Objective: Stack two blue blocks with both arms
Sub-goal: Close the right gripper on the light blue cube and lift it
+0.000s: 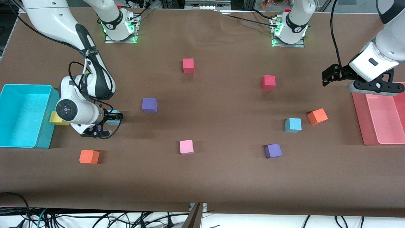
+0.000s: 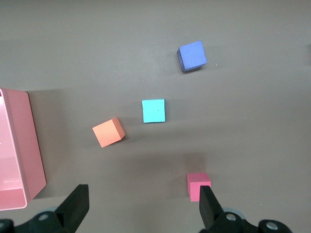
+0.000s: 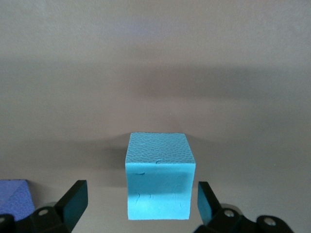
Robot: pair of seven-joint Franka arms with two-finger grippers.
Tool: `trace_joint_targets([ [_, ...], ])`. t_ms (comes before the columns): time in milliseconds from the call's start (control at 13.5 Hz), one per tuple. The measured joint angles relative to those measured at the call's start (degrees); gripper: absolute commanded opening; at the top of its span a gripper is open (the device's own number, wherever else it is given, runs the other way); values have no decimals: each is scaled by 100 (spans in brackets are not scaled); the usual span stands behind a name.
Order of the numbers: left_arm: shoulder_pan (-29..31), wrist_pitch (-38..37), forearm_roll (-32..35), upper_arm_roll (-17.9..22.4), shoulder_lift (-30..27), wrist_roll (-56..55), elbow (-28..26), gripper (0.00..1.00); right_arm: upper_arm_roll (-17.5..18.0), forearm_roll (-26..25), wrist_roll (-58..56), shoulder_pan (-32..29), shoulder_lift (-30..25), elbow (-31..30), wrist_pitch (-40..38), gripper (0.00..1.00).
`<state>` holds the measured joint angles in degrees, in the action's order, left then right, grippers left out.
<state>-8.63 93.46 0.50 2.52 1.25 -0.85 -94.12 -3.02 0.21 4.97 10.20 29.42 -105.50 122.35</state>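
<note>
Your right gripper (image 3: pixel 138 206) is wide open above the blue block (image 3: pixel 159 177) beside the teal bin (image 1: pixel 19 114) (left gripper (image 2: pixel 142 206) open too, waiting over the pink tray (image 1: pixel 379 117)), so closing off-centre could twist it.

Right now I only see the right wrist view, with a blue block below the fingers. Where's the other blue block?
Observer: The second blue block sits on the table toward the left arm's end, beside an orange block.
Operator: Is the left gripper holding anything?
Observer: No, the left gripper hangs open and empty, up in the air near the pink tray.
Operator: What's next to my arm?
Observer: A teal bin, with a yellow block beside it, by the right gripper.
</note>
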Motion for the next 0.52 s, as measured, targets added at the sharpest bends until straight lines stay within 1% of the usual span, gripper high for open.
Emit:
trace_joint_targets([
  [520, 0, 0, 0, 0, 0, 0, 0, 100, -34, 0, -20, -52, 4, -108, 17, 100],
])
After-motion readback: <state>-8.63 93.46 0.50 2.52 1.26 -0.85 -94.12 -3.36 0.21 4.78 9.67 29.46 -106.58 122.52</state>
